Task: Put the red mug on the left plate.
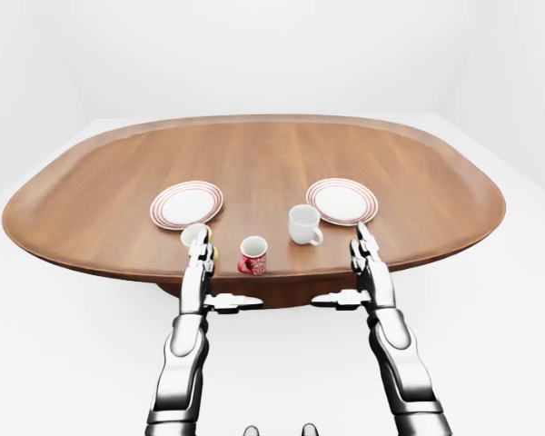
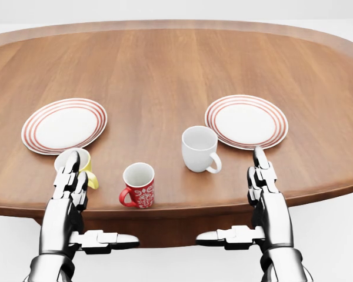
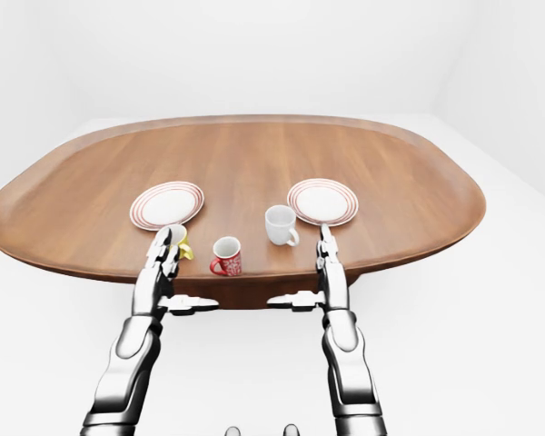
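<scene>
Room: plain white walls and floor around an oval wooden surface [image 2: 165, 70].
Red mug: the red mug [image 2: 139, 185] stands upright near the bottom edge of the surface in the head view, mouth up, between the two robot hands.
Look: red with a small white pattern, white inside, handle toward the view's left.
Key relation: it lies just right of the left robot hand [image 2: 70, 176] and a little nearer the surface's edge than the fingertips; the right robot hand [image 2: 262, 173] is well apart on its other side, so the left one looks nearer.
Left robot hand: fingers straight and released, thumb out sideways, holding nothing; its tips overlap a yellow mug [image 2: 82, 164] in the view.
Right robot hand: likewise flat and released, empty, its tips just below the right plate [image 2: 247, 121].
Left plate: the left plate [image 2: 63, 125], white with red rings, lies up and left of the red mug, bare.
White mug: a white mug [image 2: 199, 148] stands up and right of the red one, touching neither it nor the right plate.
</scene>
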